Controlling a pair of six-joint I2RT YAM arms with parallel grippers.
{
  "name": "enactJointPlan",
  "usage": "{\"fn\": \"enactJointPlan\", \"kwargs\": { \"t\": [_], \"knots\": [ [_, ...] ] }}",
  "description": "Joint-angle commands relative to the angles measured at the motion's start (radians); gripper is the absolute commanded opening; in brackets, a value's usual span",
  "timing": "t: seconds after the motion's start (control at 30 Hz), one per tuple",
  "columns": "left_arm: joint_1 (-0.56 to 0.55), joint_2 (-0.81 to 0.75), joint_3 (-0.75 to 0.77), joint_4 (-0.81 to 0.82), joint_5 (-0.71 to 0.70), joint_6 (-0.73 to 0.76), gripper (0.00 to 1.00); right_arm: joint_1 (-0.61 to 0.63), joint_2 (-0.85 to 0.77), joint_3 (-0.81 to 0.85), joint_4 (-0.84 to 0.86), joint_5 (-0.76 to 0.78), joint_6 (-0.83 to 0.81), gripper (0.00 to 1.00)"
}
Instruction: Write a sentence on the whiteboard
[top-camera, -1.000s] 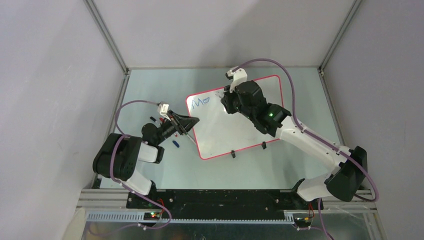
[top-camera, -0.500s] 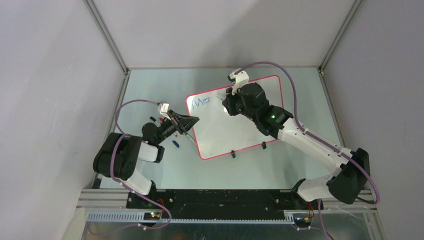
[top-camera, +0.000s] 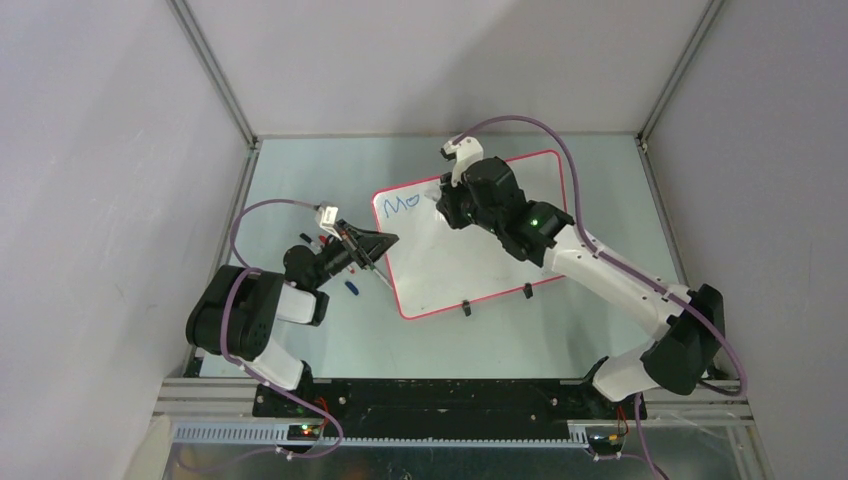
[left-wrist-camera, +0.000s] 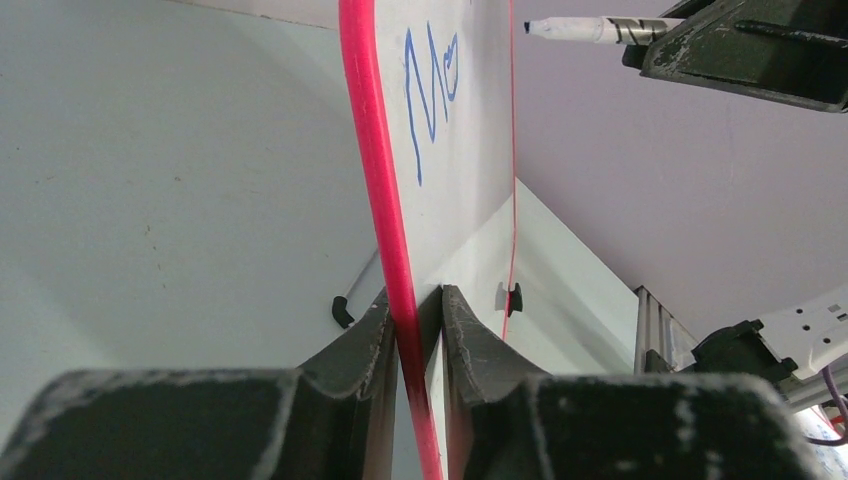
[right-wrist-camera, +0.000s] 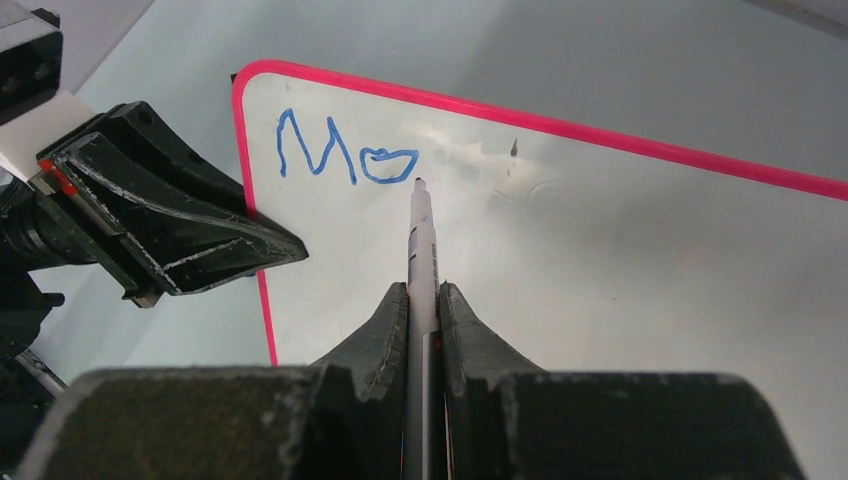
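Two letters of the sentence (right-wrist-camera: 345, 158), "Mo", sit upper left on the whiteboard (top-camera: 480, 255) at mid-frame; we judge it light, stiff and slick, so our left gripper (left-wrist-camera: 415, 300) pinches its left edge while our right gripper (right-wrist-camera: 422, 295) clamps the marker (right-wrist-camera: 421, 225).

Lab cell: aluminium-framed grey walls (top-camera: 100, 150)
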Motion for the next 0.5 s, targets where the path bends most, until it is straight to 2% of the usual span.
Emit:
{"fn": "enactJointPlan", "kwargs": {
  "t": [0.0,0.47],
  "knots": [
    [-0.008,0.0,0.024,0.047,0.006,0.035,0.18,0.009,0.026,0.076,-0.029,0.019,-0.013,0.0],
    [-0.007,0.0,0.025,0.047,0.007,0.037,0.17,0.015,0.074,0.111,-0.048,0.047,-0.019,0.0]
  ]
}}
